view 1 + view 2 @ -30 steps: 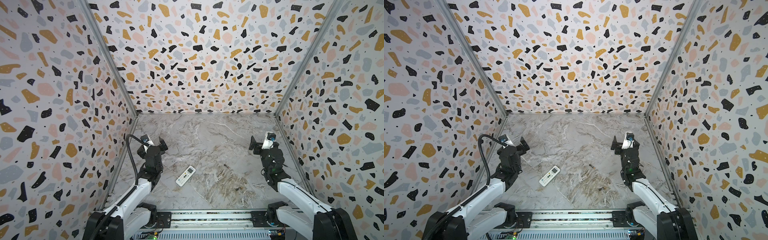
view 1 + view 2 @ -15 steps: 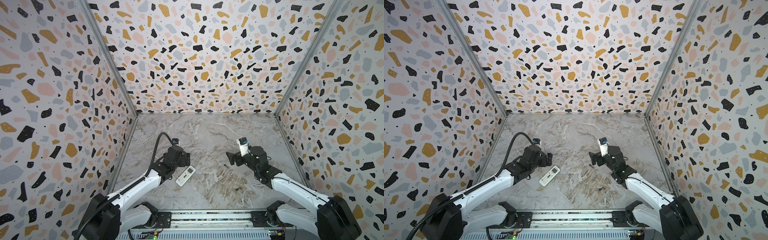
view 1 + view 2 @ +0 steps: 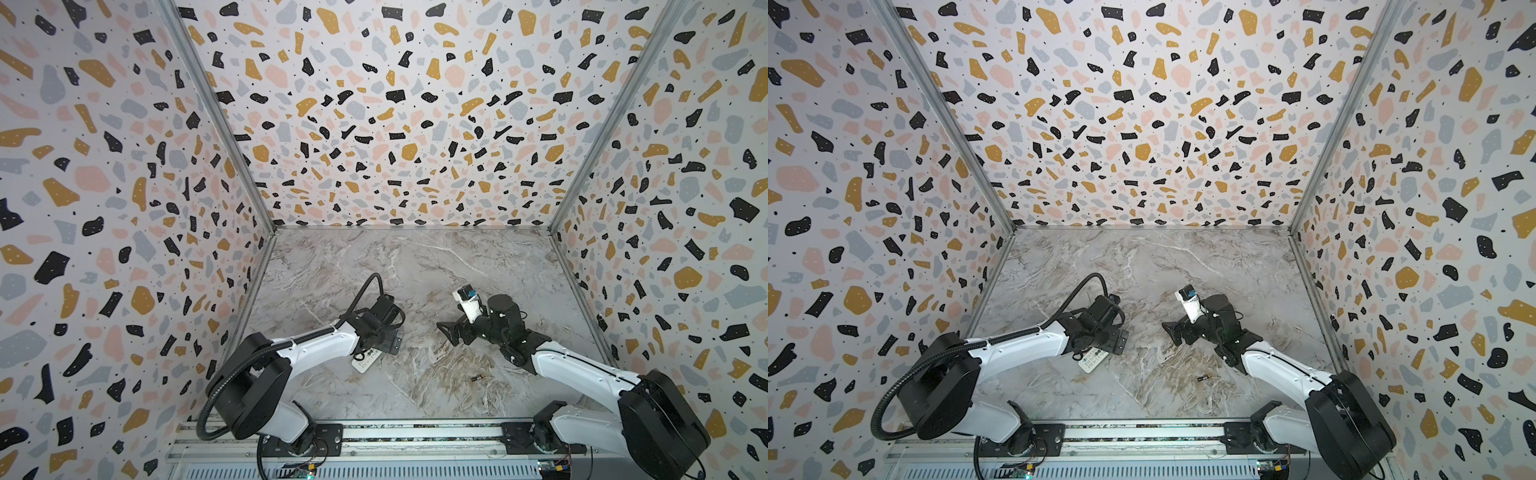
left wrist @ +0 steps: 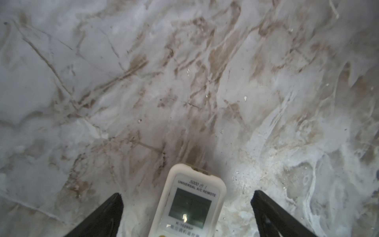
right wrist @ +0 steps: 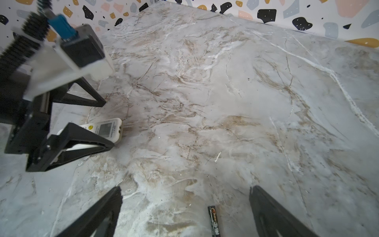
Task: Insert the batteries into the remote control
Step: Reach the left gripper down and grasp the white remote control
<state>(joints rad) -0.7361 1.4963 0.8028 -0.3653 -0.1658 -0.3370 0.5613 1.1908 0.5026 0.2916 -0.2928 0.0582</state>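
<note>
My left hand (image 4: 187, 194), spread wide, straddles the remote control (image 4: 190, 207), face up on the tabletop (image 4: 123, 82) and marked "UNIVERSAL A/C REMOTE". It looks like light, stiff, slick plastic, best pinched across its long sides. My right hand (image 5: 186, 188), wide and empty, hovers well apart from it over one battery (image 5: 213, 222), small and roll-prone.

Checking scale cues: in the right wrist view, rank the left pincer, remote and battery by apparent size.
Largest: left pincer.
Next: remote, partly hidden behind that pincer.
Smallest: battery, though nearest the camera and cut by the frame edge.
</note>
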